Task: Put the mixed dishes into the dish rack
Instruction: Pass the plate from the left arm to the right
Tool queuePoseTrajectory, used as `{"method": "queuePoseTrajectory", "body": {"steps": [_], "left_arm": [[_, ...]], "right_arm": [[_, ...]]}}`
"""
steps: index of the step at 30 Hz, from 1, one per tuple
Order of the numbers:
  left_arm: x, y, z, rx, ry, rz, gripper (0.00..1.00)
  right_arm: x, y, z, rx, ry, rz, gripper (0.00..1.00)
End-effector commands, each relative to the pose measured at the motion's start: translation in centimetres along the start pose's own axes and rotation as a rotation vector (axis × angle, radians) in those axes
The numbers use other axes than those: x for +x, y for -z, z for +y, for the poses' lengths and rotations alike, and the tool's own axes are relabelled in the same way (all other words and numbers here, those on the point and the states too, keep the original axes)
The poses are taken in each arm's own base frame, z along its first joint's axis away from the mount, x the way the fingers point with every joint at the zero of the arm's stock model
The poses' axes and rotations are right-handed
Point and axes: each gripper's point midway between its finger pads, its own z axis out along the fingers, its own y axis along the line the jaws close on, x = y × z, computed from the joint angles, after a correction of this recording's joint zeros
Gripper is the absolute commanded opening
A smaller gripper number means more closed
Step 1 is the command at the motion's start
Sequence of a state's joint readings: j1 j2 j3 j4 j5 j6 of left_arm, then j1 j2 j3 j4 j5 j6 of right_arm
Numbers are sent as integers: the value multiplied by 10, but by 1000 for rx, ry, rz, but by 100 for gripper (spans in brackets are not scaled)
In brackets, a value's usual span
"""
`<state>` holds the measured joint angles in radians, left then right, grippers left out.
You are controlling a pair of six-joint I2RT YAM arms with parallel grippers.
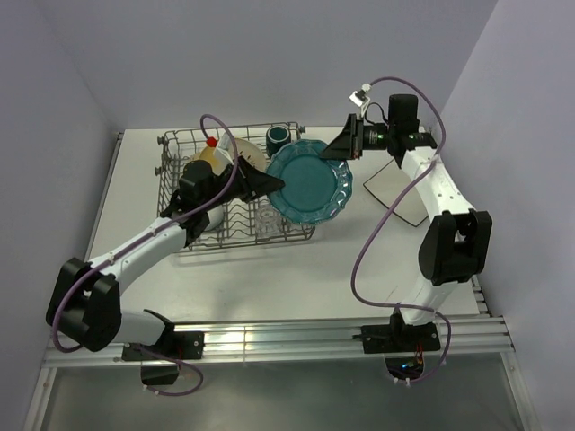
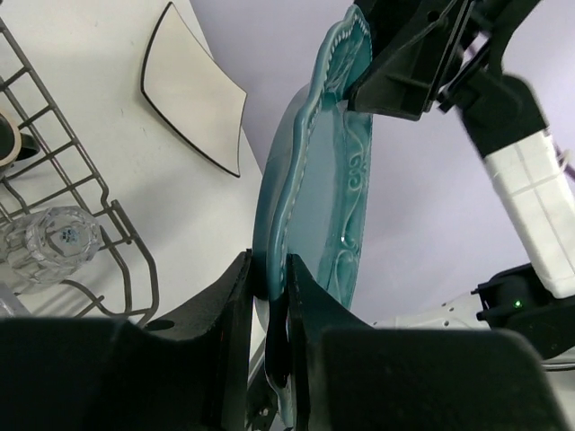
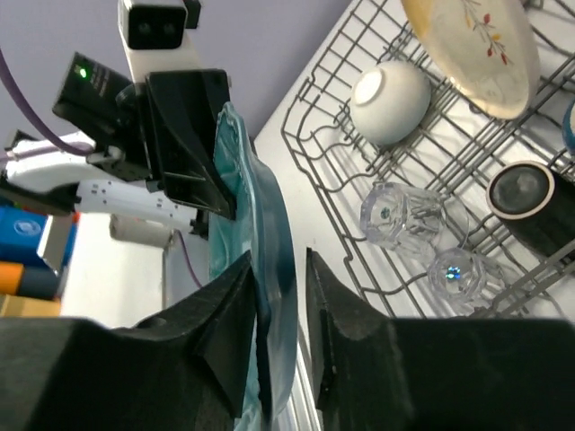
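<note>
Here left gripper point(image 2: 268, 277) clamps plate point(image 2: 328, 206) rim; right gripper point(image 3: 279, 269) perhaps loose.

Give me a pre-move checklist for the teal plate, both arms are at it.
1. Left gripper clamped on teal plate rim: ok.
2. Right gripper straddling the opposite rim: ok.
3. Right grip tight on the plate: cannot tell.
4. Free tine slot in dish rack: cannot tell, the plate hides that end from above.
5. Straight drop path clear: likely not ok, clear glasses lie in the rack corner nearest the plate.
</note>
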<state>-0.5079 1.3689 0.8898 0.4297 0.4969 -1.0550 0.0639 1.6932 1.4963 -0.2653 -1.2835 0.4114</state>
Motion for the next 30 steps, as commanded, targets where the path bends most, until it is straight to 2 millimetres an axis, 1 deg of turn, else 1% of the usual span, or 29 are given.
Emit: {"method": "queuePoseTrajectory", "body": {"steps": [1, 2, 3, 4, 5, 6, 7, 8, 10, 14, 15, 19, 22, 23, 25, 26, 28, 30], "left_arm": [[-30, 21, -71, 186, -138, -103, 0], [-30, 21, -70, 177, -151, -102, 0], [-29, 22, -66, 160, -148, -95, 0], [-28, 23, -67, 155, -154, -93, 0], [-29, 23, -67, 152, -169, -93, 0], [-28, 24, -65, 140, -169, -89, 0], [-28, 25, -65, 136, -173, -90, 0], [-30, 27, -65, 135, -185, -94, 0], [-32, 29, -66, 130, -195, -97, 0], [-35, 33, -66, 128, -205, -103, 0], [-36, 34, -66, 129, -207, -106, 0], [-37, 38, -65, 135, -204, -111, 0], [-35, 40, -64, 135, -205, -106, 0], [-35, 40, -64, 137, -205, -103, 0], [-34, 42, -63, 133, -206, -103, 0], [-34, 43, -62, 131, -207, -107, 0], [-34, 45, -60, 124, -206, -108, 0], [-33, 47, -58, 117, -203, -111, 1]], "right_arm": [[22, 6, 5, 6, 56, 114, 33], [18, 6, 6, -9, 134, 120, 29], [19, 6, 8, -19, 144, 131, 27], [26, 9, 10, -17, 106, 156, 26], [21, 7, 10, -26, 182, 165, 26], [22, 7, 12, -26, 190, 178, 27], [30, 9, 15, -25, 147, 207, 29], [26, 7, 13, -32, 218, 218, 34], [34, 7, 12, -35, 203, 251, 38], [47, 3, 11, -38, 225, 295, 40], [52, 0, 15, -46, 222, 315, 41], [64, -8, 17, -61, 251, 356, 41], [66, -13, 20, -85, 256, 359, 33], [65, -14, 22, -92, 262, 358, 24], [63, -16, 25, -112, 262, 351, 15], [61, -16, 26, -116, 266, 343, 5], [57, -18, 31, -137, 272, 329, 0], [54, -18, 35, -153, 283, 317, 0]]}}
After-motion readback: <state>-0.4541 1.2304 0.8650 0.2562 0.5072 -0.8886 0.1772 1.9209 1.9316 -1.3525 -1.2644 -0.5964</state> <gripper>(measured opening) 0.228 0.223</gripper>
